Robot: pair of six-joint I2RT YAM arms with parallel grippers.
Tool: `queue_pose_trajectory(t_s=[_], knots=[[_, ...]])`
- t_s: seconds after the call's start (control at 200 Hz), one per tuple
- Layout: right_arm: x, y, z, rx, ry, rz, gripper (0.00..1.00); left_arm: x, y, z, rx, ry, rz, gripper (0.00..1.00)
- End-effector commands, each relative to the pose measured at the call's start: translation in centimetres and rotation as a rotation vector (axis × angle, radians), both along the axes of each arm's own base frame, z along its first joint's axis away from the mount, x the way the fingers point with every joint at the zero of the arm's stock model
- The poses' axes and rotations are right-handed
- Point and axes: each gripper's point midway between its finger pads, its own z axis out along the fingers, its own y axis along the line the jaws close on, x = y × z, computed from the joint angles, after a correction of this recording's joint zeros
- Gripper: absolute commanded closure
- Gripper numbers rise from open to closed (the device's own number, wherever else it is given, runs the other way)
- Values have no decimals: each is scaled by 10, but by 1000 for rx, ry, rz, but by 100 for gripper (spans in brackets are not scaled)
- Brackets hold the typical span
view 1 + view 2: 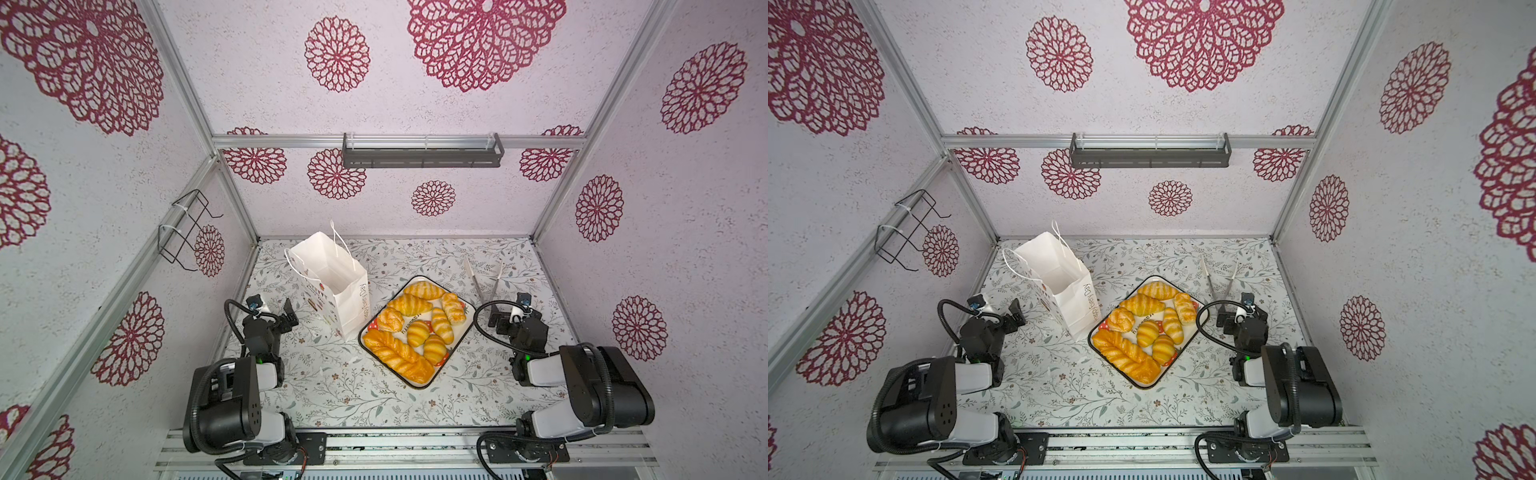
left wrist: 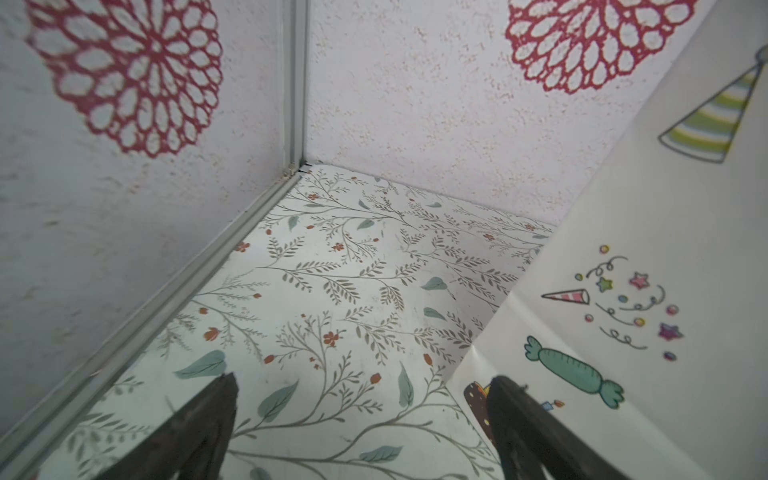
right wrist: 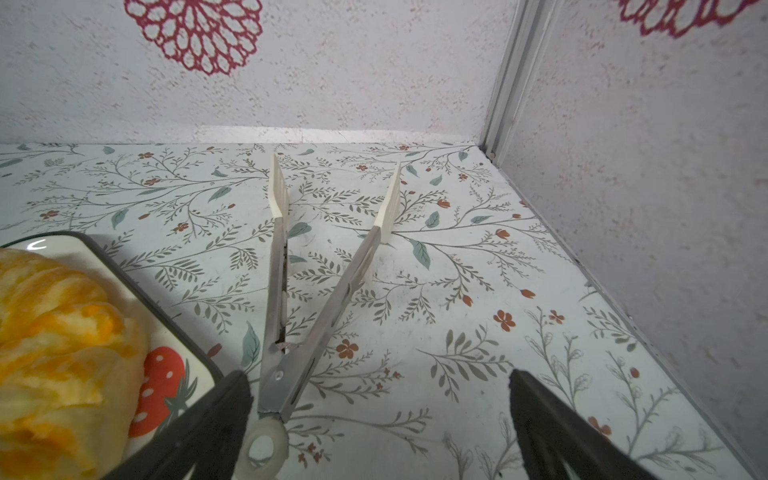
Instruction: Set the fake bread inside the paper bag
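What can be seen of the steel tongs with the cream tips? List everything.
The steel tongs with cream plastic tips lie on the floral-print table. Their arms are spread in a V, with the tips toward the back wall and a cream ring at the hinge end. They sit beside the strawberry-print tray, apart from it. The hinge end lies by the right gripper, which is open and not holding them.

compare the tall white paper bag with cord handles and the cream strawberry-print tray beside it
The tall white paper bag stands upright, mouth open; the cream strawberry-print tray lies flat. No bread shows inside the bag, while the tray holds all the glossy golden fake bread. The bag bears party prints and grey lettering; the tray has red strawberries and a dark rim. Both rest side by side on the floral tabletop.
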Motion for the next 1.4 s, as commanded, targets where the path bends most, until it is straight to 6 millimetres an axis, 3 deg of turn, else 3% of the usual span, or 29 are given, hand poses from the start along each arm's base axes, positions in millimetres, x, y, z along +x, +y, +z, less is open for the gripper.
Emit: queue_pose_trajectory(t_s=[0.0, 0.265, 0.44, 0.67, 0.831, 0.991, 1.076, 1.396], knots=[[0, -13, 28, 21, -75, -96, 1, -9, 8, 30, 35, -64, 138, 3], [-5, -35, 31, 120, 2, -270, 1, -25, -7, 34, 55, 53, 256, 3], [-10, -63, 38, 228, 80, -510, 1, -43, -17, 63, 89, 43, 292, 3], [-9, -82, 46, 243, 339, -752, 1, -81, -14, 94, -135, 5, 331, 3], [-5, -71, 46, 216, 394, -662, 1, -93, -32, 97, -250, 58, 240, 3], [-8, -60, 69, 209, 309, -536, 1, -109, -42, 96, -331, 161, 229, 3], [-5, -44, 75, 231, 316, -424, 1, -113, -53, 98, -349, 198, 178, 3], [-7, -12, 83, 292, 330, -230, 1, -139, -66, 132, -375, 240, 102, 2]])
